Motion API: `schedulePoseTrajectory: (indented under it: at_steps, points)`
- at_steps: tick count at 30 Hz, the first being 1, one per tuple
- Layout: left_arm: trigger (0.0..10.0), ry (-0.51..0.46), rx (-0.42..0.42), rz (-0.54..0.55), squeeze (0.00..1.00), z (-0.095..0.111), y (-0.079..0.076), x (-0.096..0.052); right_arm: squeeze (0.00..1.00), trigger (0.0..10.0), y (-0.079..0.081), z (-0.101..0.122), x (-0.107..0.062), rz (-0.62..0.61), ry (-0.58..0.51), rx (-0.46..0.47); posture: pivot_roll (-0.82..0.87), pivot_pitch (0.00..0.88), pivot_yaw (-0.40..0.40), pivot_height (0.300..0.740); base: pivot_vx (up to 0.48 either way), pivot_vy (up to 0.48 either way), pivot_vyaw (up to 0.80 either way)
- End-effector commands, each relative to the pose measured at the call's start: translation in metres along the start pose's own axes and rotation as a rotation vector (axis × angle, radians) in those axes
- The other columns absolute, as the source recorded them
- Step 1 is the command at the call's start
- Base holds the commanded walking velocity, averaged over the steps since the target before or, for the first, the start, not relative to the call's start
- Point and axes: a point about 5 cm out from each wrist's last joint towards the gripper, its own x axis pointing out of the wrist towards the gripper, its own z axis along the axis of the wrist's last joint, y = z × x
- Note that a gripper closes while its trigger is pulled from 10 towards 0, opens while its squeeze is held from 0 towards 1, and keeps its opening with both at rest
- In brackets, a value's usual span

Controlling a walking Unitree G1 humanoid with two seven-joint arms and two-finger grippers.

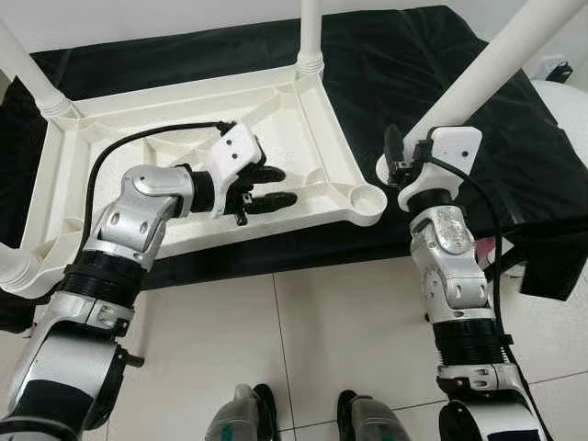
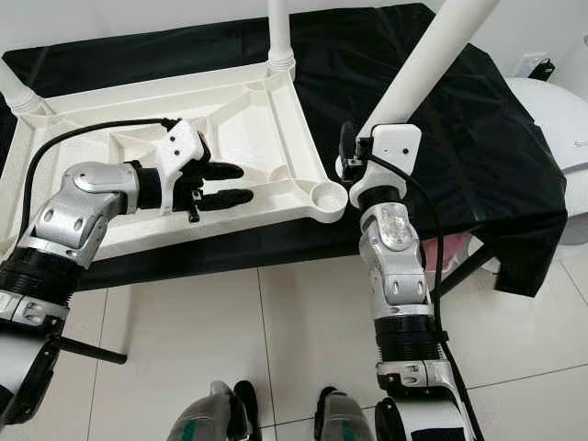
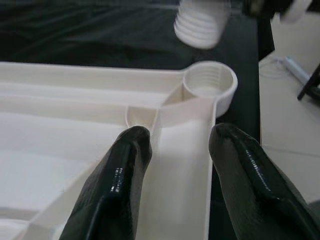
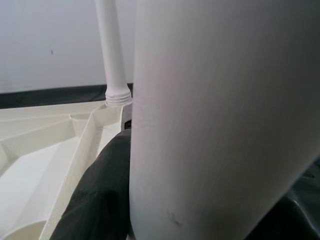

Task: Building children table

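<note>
1. Left eye view is showing the upturned white tabletop (image 1: 303, 119) lying on a black cloth (image 1: 441, 83), with legs already standing in three corner sockets.
2. At about 5 o'clock of the tabletop, the last empty socket (image 1: 369, 196) is waiting; the loose leg (image 1: 501, 64) is slanting up toward 1 o'clock, its threaded end hanging just beside the socket, not yet in it.
3. The right claw (image 1: 404, 161) is clamping that leg near its lower end.
4. The left claw (image 1: 271, 188) is hovering over the tabletop's near rim, fingers (image 3: 117, 185) apart, holding nothing.
5. I am judging the leg as light, stiff, hollow plastic, smooth enough to slip when twisted; gripping low near the thread looks wise.
6. The tabletop looks light too and is likely to slide on the cloth, so bracing its rim beside the socket seems sensible.
</note>
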Motion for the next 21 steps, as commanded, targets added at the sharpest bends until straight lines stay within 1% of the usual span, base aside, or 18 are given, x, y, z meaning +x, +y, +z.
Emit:
schedulePoseTrajectory:
  at_steps: [1,2,3,5,6,7,9,10,11,13,14,15,16,17,18,19,21]
  points:
    - [10.0,-0.021,-0.017,0.042,0.0,0.004,0.004,-0.002,0.0,10.0,-0.001,-0.003,-0.001,0.006,0.007,-0.009,-0.13,0.16,0.067,0.74,0.0,0.0,0.0]
    - [10.0,-0.05,-0.011,0.053,0.0,0.012,0.005,-0.001,0.0,10.0,-0.002,-0.005,-0.001,0.004,0.015,-0.017,-0.13,0.158,0.068,0.74,0.0,0.0,0.0]
    - [10.0,-0.05,-0.011,0.053,0.0,0.012,0.005,-0.001,0.0,10.0,-0.002,-0.005,-0.001,0.004,0.015,-0.017,-0.13,0.158,0.068,0.74,0.0,0.0,0.0]
    - [10.0,-0.131,0.011,0.07,0.0,0.035,0.005,0.005,0.0,10.0,-0.006,-0.009,0.0,0.002,0.033,-0.035,-0.12,0.155,0.066,0.74,0.0,0.0,0.0]
    - [10.0,-0.131,0.011,0.07,0.0,0.035,0.005,0.005,0.0,10.0,-0.006,-0.009,0.0,0.002,0.033,-0.035,-0.12,0.155,0.066,0.74,0.0,0.0,0.0]
    - [10.0,-0.171,0.021,0.074,0.0,0.047,0.003,0.009,0.0,10.0,-0.007,-0.011,0.001,0.004,0.044,-0.043,-0.12,0.155,0.064,0.74,0.0,0.0,0.0]
    - [10.0,-0.171,0.021,0.074,0.0,0.047,0.003,0.009,0.0,10.0,-0.007,-0.011,0.001,0.004,0.044,-0.043,-0.12,0.155,0.064,0.74,0.0,0.0,0.0]
    - [10.0,-0.195,0.026,0.075,0.0,0.054,0.002,0.012,0.0,10.0,-0.007,-0.012,0.001,0.006,0.051,-0.047,-0.12,0.155,0.064,0.74,0.0,0.0,0.0]
    - [10.0,-0.195,0.026,0.075,0.0,0.054,0.002,0.012,0.0,10.0,-0.007,-0.012,0.001,0.006,0.051,-0.047,-0.12,0.155,0.064,0.74,0.0,0.0,0.0]
    - [10.0,-0.256,0.031,0.075,0.0,0.07,-0.003,0.025,0.0,10.0,-0.004,-0.016,0.004,0.068,0.084,-0.079,-0.11,0.162,0.052,0.74,0.0,0.0,0.0]
    - [10.0,-0.256,0.031,0.075,0.0,0.07,-0.003,0.025,0.0,10.0,-0.004,-0.016,0.004,0.068,0.084,-0.079,-0.11,0.162,0.052,0.74,0.0,0.0,0.0]
    - [10.0,-0.284,0.027,0.08,0.0,0.077,-0.005,0.032,0.0,10.0,-0.002,-0.017,0.006,0.104,0.092,-0.093,-0.11,0.162,0.049,0.74,0.0,0.0,0.0]
    - [10.0,-0.284,0.027,0.08,0.0,0.077,-0.005,0.032,0.0,10.0,-0.002,-0.017,0.006,0.104,0.092,-0.093,-0.11,0.162,0.049,0.74,0.0,0.0,0.0]
    - [10.0,-0.306,0.008,0.097,0.0,0.082,-0.005,0.039,0.0,10.0,0.0,-0.017,0.007,0.136,0.095,-0.109,-0.12,0.162,0.043,0.74,0.0,0.0,0.0]
    - [10.0,-0.306,0.008,0.097,0.0,0.082,-0.005,0.039,0.0,10.0,0.0,-0.017,0.007,0.136,0.095,-0.109,-0.12,0.162,0.043,0.74,0.0,0.0,0.0]
    - [10.0,-0.321,-0.019,0.115,0.0,0.086,-0.004,0.045,0.0,10.0,0.001,-0.016,0.008,0.159,0.094,-0.122,-0.12,0.162,0.043,0.74,0.0,0.0,0.0]
    - [10.0,-0.323,-0.021,0.115,0.0,0.087,-0.005,0.048,0.0,10.0,0.001,-0.015,0.01,0.162,0.09,-0.123,-0.12,0.163,0.039,0.74,0.0,0.0,0.0]
